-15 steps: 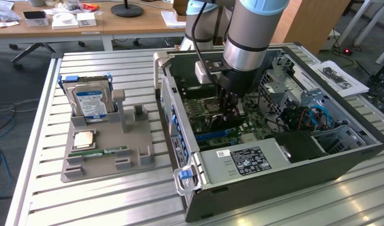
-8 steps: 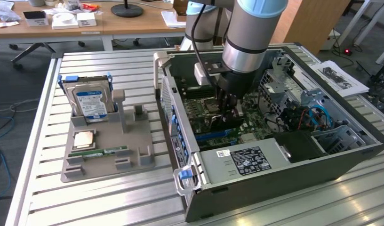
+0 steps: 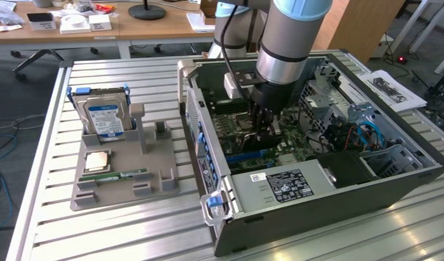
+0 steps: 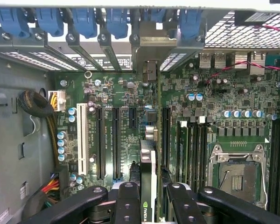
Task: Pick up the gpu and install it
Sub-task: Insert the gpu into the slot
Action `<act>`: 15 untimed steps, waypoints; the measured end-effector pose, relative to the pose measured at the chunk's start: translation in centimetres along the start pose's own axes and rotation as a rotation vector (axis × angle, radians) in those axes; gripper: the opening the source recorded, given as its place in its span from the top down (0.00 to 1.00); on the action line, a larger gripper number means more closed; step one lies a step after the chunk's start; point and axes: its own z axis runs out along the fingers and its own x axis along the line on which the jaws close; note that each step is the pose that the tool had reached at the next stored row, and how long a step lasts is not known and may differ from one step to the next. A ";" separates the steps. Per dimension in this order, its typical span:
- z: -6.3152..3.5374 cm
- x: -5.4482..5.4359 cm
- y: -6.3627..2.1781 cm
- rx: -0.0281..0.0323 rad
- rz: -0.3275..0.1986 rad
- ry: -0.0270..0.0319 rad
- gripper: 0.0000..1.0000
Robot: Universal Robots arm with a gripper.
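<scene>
**Pincer (image 4: pixel 149 193) holding gpu (image 4: pixel 148 156) inside open computer case (image 3: pixel 396 179)**

Black fingers (image 4: pixel 127 200) are clamping narrowly on the gpu, which is standing on edge between them. Its silver bracket (image 4: pixel 151 46) is reaching toward the rear wall of the case. The card is hanging directly over the motherboard (image 4: pixel 214 93), lining up between the long black expansion slots (image 4: pixel 115 140) and the memory slots (image 4: pixel 191 149). Whether its connector is touching a slot cannot be told from here. Blue retention clips (image 4: pixel 84 21) are lining the rear openings just beyond the bracket. A cable bundle (image 4: pixel 35 105) is curling along one side of the board, and the processor socket (image 4: pixel 235 172) is sitting on the other.

From across the room, the arm (image 3: pixel 287 49) is reaching down into the case, which is lying open on the slatted table (image 3: pixel 135 234). Beside it, a grey parts holder (image 3: pixel 117 185) is carrying a hard drive (image 3: pixel 106 117) and a RAM stick (image 3: pixel 124 175).

The danger, by this onlooker's judgement, is misalignment. A card coming down tilted or slightly off line would be pressing its connector onto the slot's plastic shoulder, flexing the board. The bracket could also be catching on the rear frame or a clip. With so slim a hold on so thin an edge, any such snag might be pivoting the card within the fingers.
</scene>
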 end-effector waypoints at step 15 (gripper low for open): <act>0.42 0.0 0.36 0.0053 -0.001 -0.0001 0.73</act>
